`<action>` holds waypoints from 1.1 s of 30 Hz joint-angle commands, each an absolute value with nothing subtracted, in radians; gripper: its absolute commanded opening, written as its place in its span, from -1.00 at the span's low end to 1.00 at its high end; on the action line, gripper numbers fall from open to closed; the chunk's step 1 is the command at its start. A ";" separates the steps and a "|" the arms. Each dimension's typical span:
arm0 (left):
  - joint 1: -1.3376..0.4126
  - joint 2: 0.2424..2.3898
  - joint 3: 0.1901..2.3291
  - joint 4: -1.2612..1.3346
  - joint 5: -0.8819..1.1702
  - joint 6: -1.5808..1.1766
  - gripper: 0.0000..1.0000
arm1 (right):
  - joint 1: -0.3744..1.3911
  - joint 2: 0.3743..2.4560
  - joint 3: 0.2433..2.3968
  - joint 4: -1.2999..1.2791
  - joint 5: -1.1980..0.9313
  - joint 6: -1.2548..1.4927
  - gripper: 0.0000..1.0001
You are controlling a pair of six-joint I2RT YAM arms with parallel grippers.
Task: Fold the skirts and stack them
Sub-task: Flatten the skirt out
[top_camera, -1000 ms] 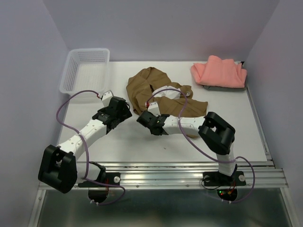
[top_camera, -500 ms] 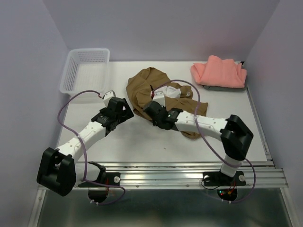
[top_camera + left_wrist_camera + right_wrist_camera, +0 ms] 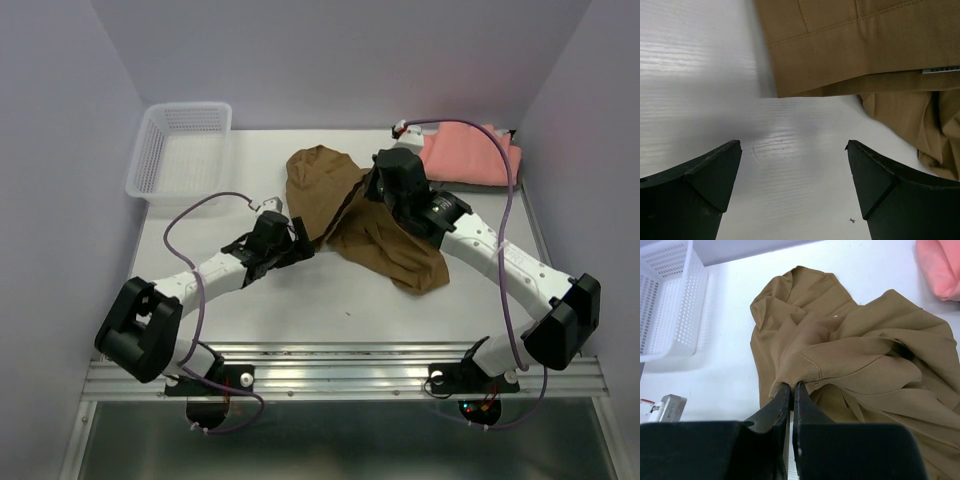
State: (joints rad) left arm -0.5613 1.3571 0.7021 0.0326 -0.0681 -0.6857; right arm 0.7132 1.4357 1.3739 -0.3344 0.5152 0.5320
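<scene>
The olive-brown skirt [image 3: 385,240] lies crumpled mid-table, with one part drawn up toward the back. My right gripper [image 3: 368,190] is shut on a hemmed fold of that skirt [image 3: 865,360], the cloth pinched between its fingertips [image 3: 791,386]. My left gripper [image 3: 300,242] is low over the table at the skirt's near-left edge. It stands open [image 3: 792,147] over bare table, and the skirt's hem [image 3: 850,45] is just beyond its fingers. The salmon-pink skirt [image 3: 470,155] lies folded at the back right. The right arm covers whatever lies under it.
A white mesh basket [image 3: 185,145] stands at the back left corner, also in the right wrist view [image 3: 665,300]. The right arm reaches diagonally across the table's right half. Walls close in the left, back and right sides.
The right gripper closed on the olive-brown skirt and swung up toward the back right, pulling the cloth with it. The left arm moved right to the skirt's near-left edge, still open.
</scene>
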 commanded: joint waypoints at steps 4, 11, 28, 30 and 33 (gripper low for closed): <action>-0.614 1.434 0.781 0.121 -0.080 -0.736 0.97 | 0.680 1.424 1.440 -0.285 0.485 0.488 -0.99; -0.627 1.618 0.880 -0.007 -0.239 -0.741 0.97 | 0.637 1.442 1.488 -0.287 0.400 0.469 -0.99; -0.575 1.651 1.002 -0.132 -0.390 -0.710 0.88 | 0.565 1.404 1.462 -0.299 0.379 0.439 -0.99; -0.554 1.635 0.996 -0.149 -0.406 -0.706 0.85 | 0.555 1.402 1.460 -0.299 0.379 0.437 -0.99; -0.520 1.602 0.982 -0.164 -0.420 -0.695 0.82 | 0.545 1.399 1.456 -0.305 0.382 0.437 -0.99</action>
State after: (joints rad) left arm -0.5613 1.6821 0.9817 -0.1139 -0.3431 -0.7143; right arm 0.5659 1.4536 1.4334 -0.3584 0.3645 0.4591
